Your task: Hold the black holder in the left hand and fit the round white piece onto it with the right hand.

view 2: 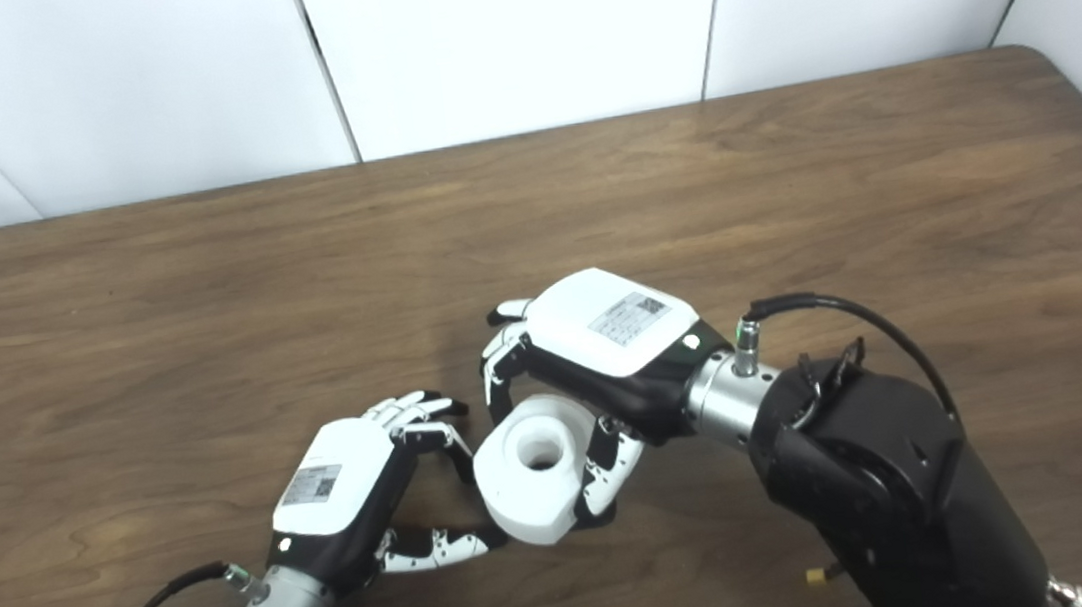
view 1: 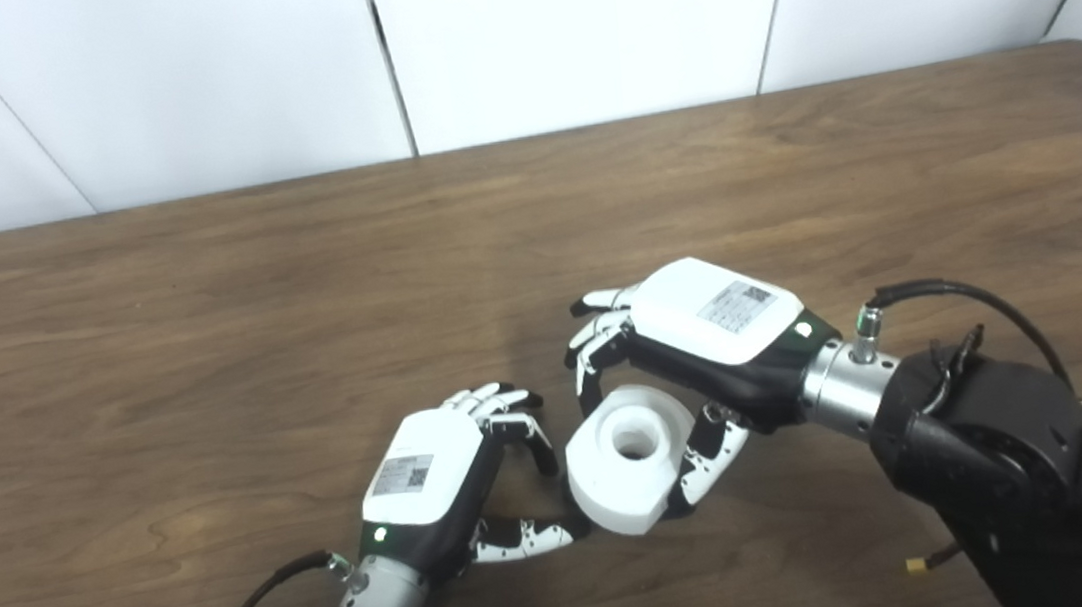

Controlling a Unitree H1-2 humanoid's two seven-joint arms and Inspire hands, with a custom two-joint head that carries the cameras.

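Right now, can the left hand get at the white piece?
Probably yes. The left hand lies right beside the white piece, its thumb reaching the near side, with nothing between. The right hand already grips it, though. No black holder shows.

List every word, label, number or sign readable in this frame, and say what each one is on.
Nothing can be read.
Sticker on the back of the left hand: a square code and lines of print, too small and blurred.
Sticker on the back of the right hand: a square code and a printed grid, too blurred.
The round white piece and the table show no markings.
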